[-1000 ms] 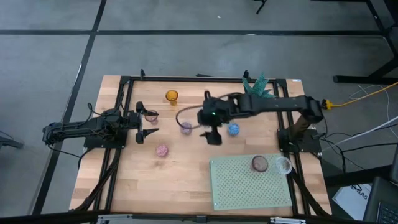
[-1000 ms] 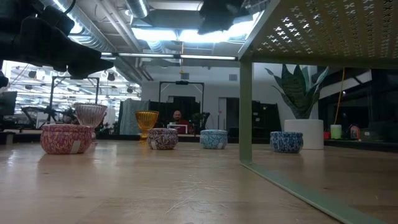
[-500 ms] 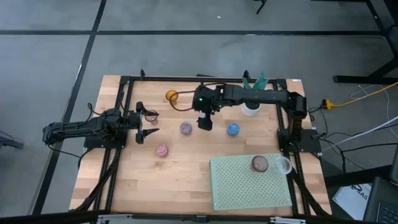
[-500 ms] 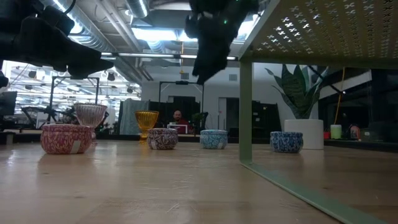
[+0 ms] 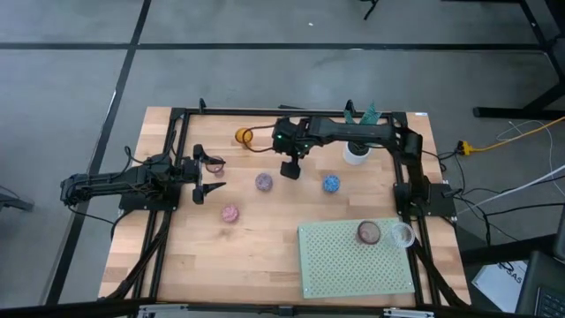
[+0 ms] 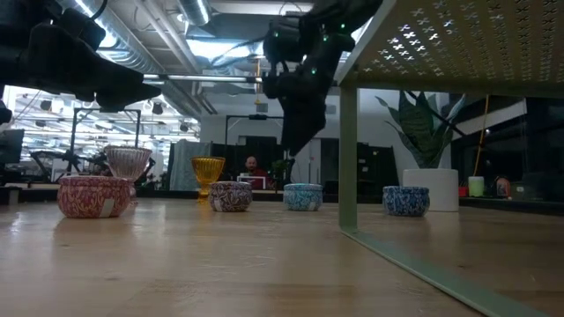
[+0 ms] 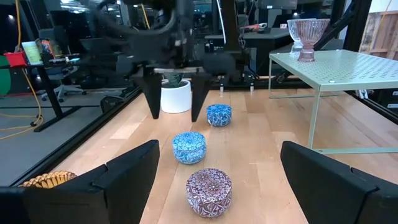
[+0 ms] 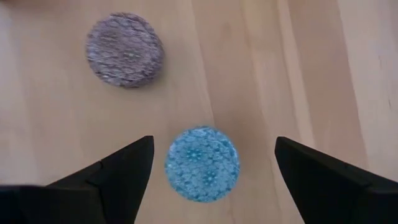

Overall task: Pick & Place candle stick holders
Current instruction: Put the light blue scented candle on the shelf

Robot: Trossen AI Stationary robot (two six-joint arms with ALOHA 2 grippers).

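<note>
Above the wooden table (image 5: 265, 256), the right gripper (image 5: 290, 170) hangs with fingers spread and empty over a light-blue candle holder (image 8: 202, 163), beside a purple holder (image 5: 263, 182). 2 more holders (image 5: 381, 233) sit on the green stand (image 5: 344, 265). Left gripper (image 5: 210, 175) waits parted, empty.

A robotics lab or workshop is indicated: exposed ceiling ducts (image 6: 132, 44) and strip lights (image 6: 225, 48) are seen overhead, desks with office chairs (image 7: 62, 87) stand beyond the wooden surface (image 5: 256, 247), and cables (image 5: 521, 132) are laid across grey flooring.
</note>
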